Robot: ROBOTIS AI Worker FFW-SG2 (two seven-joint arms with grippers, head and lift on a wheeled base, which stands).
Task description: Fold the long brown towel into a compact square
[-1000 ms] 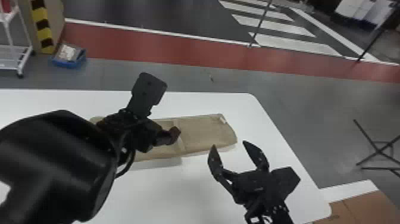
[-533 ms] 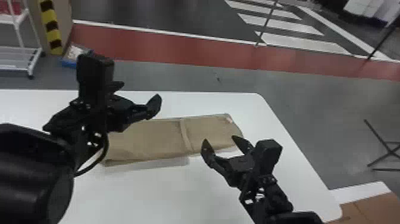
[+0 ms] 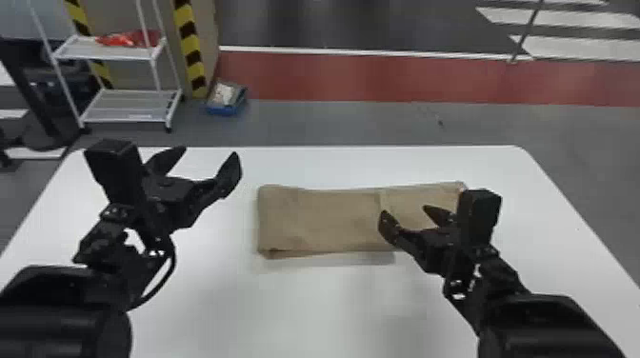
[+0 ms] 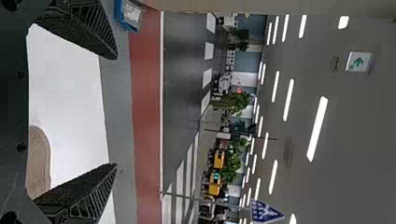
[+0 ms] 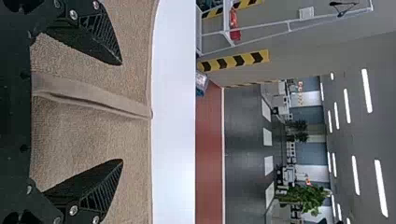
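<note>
Jaws of the left gripper (image 3: 210, 151) and right gripper (image 3: 404, 211) stand wide apart. The brown towel (image 3: 328, 219), a flat folded strip on the white table (image 3: 309, 304), serves as reference. Beyond it and to its left, on the floor, a blue bin (image 3: 224, 112) contains a whitish item (image 3: 223, 94); farther left, a white rack (image 3: 126, 105) bears a red item (image 3: 125, 39) on its upper shelf. The left jaws are just off the towel's left end; the right jaws are over its right part, with a raised band (image 5: 93, 95) of cloth between the fingers in the right wrist view; contact cannot be determined.
</note>
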